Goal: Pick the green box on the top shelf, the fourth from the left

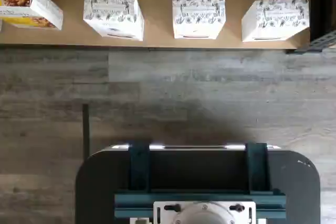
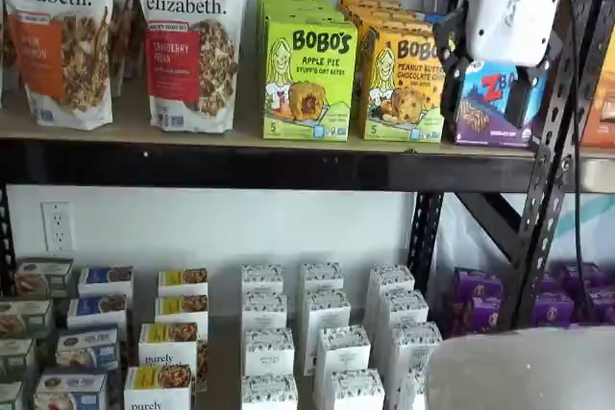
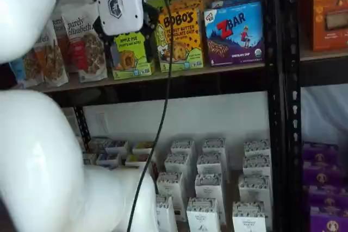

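The green box (image 2: 309,79) stands on the top shelf (image 2: 240,165), left of the gripper (image 2: 485,69); gripper spread wide, holding nothing.

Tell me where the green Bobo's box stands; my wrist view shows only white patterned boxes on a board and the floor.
Observer: The green Bobo's Apple Pie box stands upright at the front edge of the top shelf.
Operator: What flanks it?
Observer: A Purely Elizabeth bag on one side, the yellow-orange Bobo's peanut butter box on the other.
Operator: And the gripper?
Observer: The gripper hangs at top-shelf height in both shelf views, fingers open, holding nothing.
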Tool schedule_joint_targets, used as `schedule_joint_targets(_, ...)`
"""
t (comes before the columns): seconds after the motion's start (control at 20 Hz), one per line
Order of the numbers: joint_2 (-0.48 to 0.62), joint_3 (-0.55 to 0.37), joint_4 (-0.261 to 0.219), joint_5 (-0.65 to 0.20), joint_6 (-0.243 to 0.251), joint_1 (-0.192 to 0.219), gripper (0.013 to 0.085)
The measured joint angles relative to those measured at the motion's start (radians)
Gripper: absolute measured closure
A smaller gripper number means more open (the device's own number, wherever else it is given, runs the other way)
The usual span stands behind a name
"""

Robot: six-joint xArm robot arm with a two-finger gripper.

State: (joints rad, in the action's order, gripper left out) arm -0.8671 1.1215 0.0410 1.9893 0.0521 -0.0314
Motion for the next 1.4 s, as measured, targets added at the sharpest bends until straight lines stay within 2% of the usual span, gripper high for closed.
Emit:
schedule_joint_targets(0.05,-0.004,-0.004,0.010,-0.006,-0.006,0.009,0.0130)
schedule_joint_targets(0.1,-0.024,-0.023,0.065,-0.036,-0.035,0.063,0.0130)
schedule_joint_targets(0.15,-0.036,-0.033,0.097,-0.052,-0.052,0.090,0.0130)
schedule_joint_targets(0.35,-0.041,-0.038,0.110,-0.063,-0.060,0.098,0.0130)
schedule_joint_targets(0.75,-0.047,-0.056,0.087,-0.104,-0.037,0.062,0.0130)
schedule_joint_targets(1.15,-0.034,-0.077,0.074,-0.192,0.030,-0.018,0.0130)
schedule_joint_targets(1.4,-0.014,-0.085,0.076,-0.250,0.056,-0.049,0.0130)
